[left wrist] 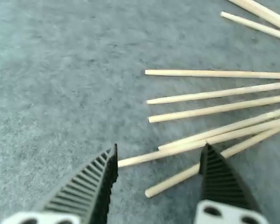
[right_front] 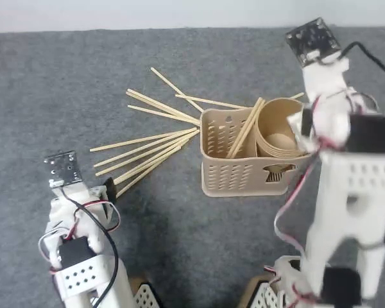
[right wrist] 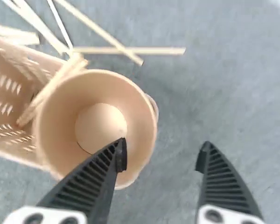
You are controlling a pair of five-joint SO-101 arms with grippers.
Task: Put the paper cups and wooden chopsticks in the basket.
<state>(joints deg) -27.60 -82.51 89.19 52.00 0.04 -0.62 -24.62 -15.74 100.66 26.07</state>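
Several loose chopsticks [left wrist: 219, 108] fan across the counter [right_front: 83, 83], their near ends beneath the wide-spread left tool [left wrist: 161, 149] and their long axes running toward the basket [right_front: 231, 176]. The right tool [right wrist: 163, 147], also wide, hangs beside the paper cups [right_front: 283, 131] in the basket.

Grey felt-like mat [right_front: 64, 77] spread under everything, plain pale band [right_front: 147, 13] running along its far edge

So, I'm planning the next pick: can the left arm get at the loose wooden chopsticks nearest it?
Probably yes. The left gripper is open low over the carpet, two wooden chopsticks end between its fingers, and nothing lies over them.
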